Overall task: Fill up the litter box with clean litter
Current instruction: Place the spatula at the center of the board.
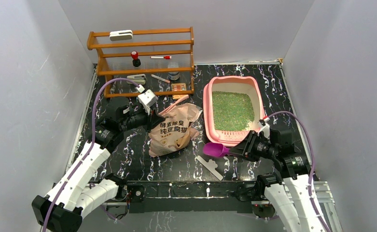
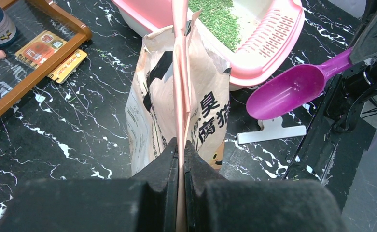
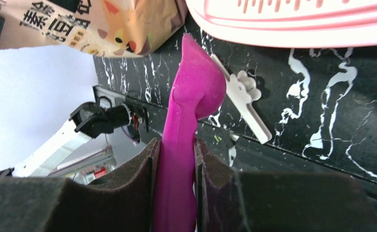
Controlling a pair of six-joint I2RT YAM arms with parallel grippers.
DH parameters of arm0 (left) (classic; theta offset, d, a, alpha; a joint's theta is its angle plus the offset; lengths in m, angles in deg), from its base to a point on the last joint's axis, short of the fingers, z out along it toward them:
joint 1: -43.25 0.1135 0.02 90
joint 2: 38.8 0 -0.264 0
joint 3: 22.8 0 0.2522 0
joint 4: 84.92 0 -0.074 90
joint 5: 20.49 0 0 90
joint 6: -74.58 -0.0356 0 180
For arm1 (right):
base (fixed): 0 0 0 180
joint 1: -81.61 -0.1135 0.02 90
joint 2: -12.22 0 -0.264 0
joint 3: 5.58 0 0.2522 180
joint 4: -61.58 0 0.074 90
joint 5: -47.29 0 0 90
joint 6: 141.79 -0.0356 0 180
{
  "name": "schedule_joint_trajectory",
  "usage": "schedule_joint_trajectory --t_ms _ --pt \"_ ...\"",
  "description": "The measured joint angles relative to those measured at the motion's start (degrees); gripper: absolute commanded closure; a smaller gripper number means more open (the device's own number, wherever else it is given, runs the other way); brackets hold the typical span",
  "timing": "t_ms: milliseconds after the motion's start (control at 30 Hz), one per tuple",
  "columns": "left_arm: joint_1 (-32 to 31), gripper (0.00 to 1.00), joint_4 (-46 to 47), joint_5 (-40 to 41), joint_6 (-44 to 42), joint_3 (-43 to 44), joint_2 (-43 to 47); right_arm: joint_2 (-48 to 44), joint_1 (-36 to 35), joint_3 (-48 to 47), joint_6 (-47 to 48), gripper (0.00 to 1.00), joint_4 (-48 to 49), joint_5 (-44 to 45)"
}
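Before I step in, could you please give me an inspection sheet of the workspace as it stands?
Surface: black, white-veined table.
Job's things: pink litter box at back right, holding a flat layer of clean litter; its pale floor is bare at the near end.
Clutter: litter bag standing left of the box; white clip lying near the front edge; wooden rack with small items at back left.
Grippers: left gripper, jaws shut on the bag's pink top strip; right gripper, jaws shut on the handle of the purple scoop, whose bowl is empty.
Cables: left cable and right cable, both purple, loop clear of the items.
Surroundings: plain pale walls on three sides.
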Motion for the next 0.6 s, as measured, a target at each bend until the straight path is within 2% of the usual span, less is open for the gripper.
schedule_joint_trajectory --t_ms 400,600 --pt "0.0 1.00 0.3 -0.7 0.3 -0.7 0.8 -13.1 -0.2 8.3 -5.6 1.00 4.2 8.2" --pt "0.0 1.00 0.5 -0.7 0.2 -0.9 1.0 -12.5 -0.2 10.6 -6.2 1.00 4.9 8.7"
